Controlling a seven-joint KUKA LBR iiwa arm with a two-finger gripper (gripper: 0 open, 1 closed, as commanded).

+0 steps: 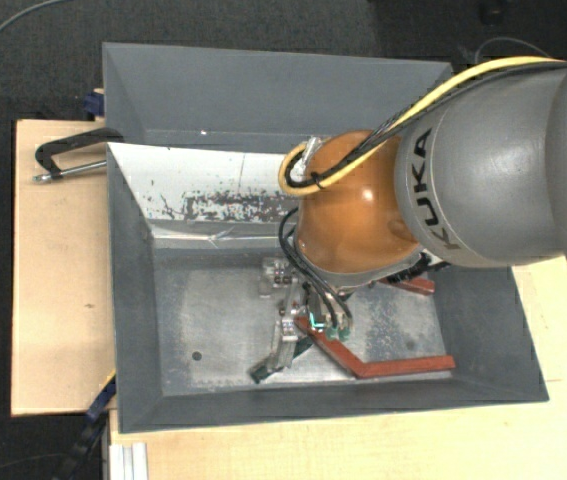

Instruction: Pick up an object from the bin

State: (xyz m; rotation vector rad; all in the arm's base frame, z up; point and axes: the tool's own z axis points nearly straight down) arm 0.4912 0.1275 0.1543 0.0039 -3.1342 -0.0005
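From the overhead camera I see the gripper down at the floor of the bin, front of centre. A small dark green piece lies at its tip and a long rust-red bent strip just beside it. I can't tell how far the gripper is open or whether it holds anything. I judge nothing is lifted yet, so the grasp and the raise are left

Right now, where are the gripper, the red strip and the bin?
gripper [273, 361]: camera view, its lower tip.
red strip [408, 366]: camera view, middle of its long arm.
bin [203, 308]: camera view, bare floor, left part.
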